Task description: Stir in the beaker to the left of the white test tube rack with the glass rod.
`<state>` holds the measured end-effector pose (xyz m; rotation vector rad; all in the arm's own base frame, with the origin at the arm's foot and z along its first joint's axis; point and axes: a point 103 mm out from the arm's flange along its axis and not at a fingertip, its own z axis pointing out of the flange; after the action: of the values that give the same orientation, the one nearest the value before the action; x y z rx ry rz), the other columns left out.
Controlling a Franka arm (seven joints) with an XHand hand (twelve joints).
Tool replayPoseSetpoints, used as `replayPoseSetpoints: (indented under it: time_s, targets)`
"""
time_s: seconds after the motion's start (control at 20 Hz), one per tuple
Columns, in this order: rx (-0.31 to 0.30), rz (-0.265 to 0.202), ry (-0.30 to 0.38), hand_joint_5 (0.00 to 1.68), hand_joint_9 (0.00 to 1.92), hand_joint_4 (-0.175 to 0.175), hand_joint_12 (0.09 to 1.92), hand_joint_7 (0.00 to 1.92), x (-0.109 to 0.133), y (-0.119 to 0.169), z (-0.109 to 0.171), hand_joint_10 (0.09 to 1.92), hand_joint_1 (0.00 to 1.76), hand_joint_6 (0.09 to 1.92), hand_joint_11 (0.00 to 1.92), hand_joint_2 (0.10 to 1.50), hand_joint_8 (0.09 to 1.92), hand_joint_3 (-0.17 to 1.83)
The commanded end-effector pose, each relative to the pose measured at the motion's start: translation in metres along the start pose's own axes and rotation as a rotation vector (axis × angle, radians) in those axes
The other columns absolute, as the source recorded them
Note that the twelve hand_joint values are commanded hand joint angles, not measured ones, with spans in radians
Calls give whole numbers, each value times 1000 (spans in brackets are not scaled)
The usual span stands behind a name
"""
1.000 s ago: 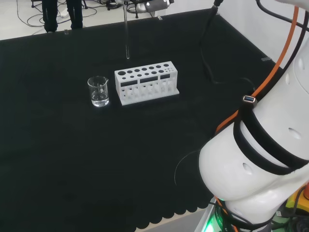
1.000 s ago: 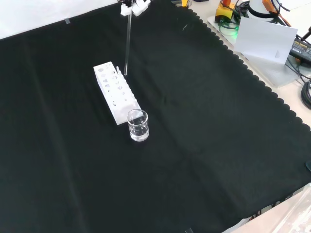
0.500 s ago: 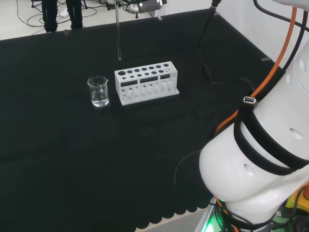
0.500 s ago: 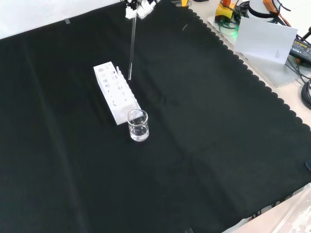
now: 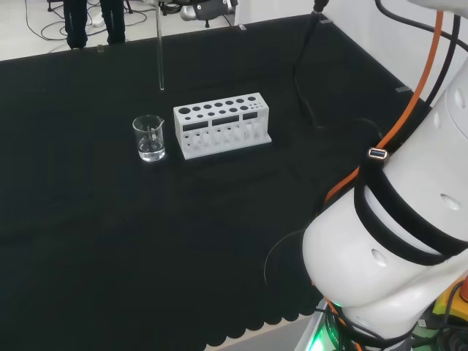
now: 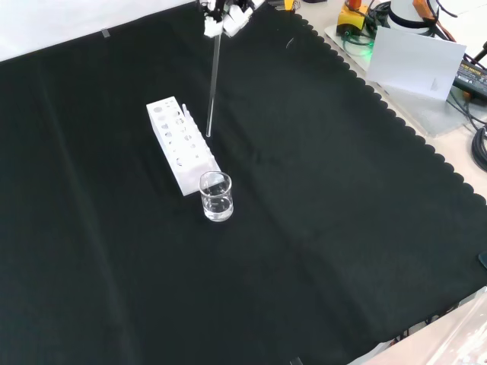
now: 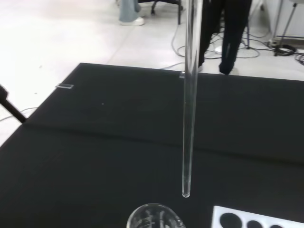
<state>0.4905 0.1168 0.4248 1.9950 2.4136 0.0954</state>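
A small glass beaker (image 5: 149, 138) with a little clear liquid stands on the black cloth, just left of the white test tube rack (image 5: 221, 124) in the head view. In the front view the beaker (image 6: 216, 197) sits at the rack's (image 6: 179, 144) near end. The hand (image 6: 227, 13) is at the top edge of the front view, shut on the upper end of the glass rod (image 6: 212, 85). The rod (image 5: 160, 51) hangs upright, high above the cloth, its tip above and slightly beyond the beaker. The wrist view shows the rod (image 7: 189, 104) with its tip just over the beaker's rim (image 7: 155, 217).
The arm's big white links (image 5: 395, 248) take up the head view's right side, with an orange cable (image 5: 420, 95) along them. Equipment and a grey panel (image 6: 417, 61) lie off the cloth at the front view's upper right. The scalloped cloth edge (image 6: 403, 129) runs down that side.
The hand has carried the rod leftward in the head view, from above the rack to above the beaker; in the front view it has moved nearer. Beaker and rack have stayed put.
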Motion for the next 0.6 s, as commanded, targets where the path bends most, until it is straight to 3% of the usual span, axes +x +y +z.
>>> replayPoseSetpoints:
  time_s: [0.05,0.6]
  targets:
    - [1,-59,23,1388,1673,-175,529,1296,10,4,7,658,1320,87,1656,1073,788,-175]
    - [23,-116,10,1389,1672,-175,533,1295,24,16,27,657,1320,87,1654,1073,789,-175]
